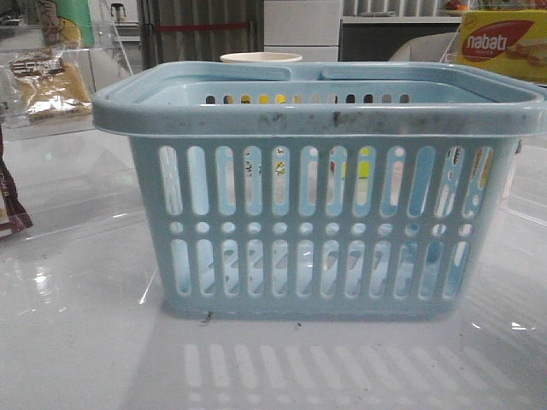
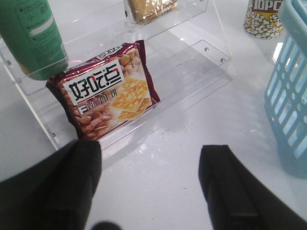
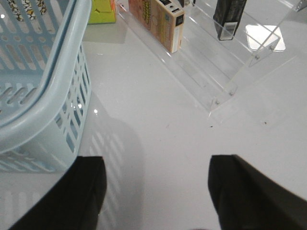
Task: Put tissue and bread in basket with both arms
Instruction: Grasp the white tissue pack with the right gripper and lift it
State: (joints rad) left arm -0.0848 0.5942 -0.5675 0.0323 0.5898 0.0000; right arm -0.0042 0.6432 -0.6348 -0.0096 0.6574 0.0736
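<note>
The light blue basket point(image 1: 316, 192) stands in the middle of the table; its wall also shows in the left wrist view point(image 2: 292, 91) and the right wrist view point(image 3: 43, 91). The bread point(image 1: 53, 85), a clear pack of tan-yellow slices, lies on a clear shelf at the far left; its lower end shows again point(image 2: 148, 9). A small black pack with a pale end, the tissue point(image 3: 228, 17), stands on the clear shelf right of the basket. My left gripper point(image 2: 151, 153) is open over bare table short of the left shelf. My right gripper point(image 3: 156, 165) is open over bare table beside the basket.
On the left acrylic shelf point(image 2: 192, 72) lean a dark red biscuit packet point(image 2: 103, 91) and a green tube point(image 2: 33, 36); a popcorn cup point(image 2: 264, 19) stands nearby. The right acrylic shelf point(image 3: 225, 81) holds a tan box point(image 3: 165, 19). A nabati box point(image 1: 504, 47) sits far right.
</note>
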